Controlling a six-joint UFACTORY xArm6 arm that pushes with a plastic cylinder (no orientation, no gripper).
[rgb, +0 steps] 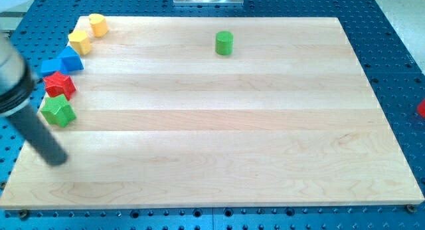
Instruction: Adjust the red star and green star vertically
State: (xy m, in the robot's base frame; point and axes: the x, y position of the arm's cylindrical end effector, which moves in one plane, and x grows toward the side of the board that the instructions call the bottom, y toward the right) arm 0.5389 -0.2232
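Observation:
The red star point(59, 84) lies near the board's left edge. The green star point(58, 112) lies just below it, nearly touching. My rod comes in from the view's left, and my tip point(57, 158) rests on the board below the green star, a short gap away from it.
A blue block point(64, 61) lies just above the red star. Two yellow blocks point(80, 41) point(98, 24) lie toward the top left corner. A green cylinder point(224, 42) stands at the top middle. The wooden board point(219, 137) sits on a blue perforated table.

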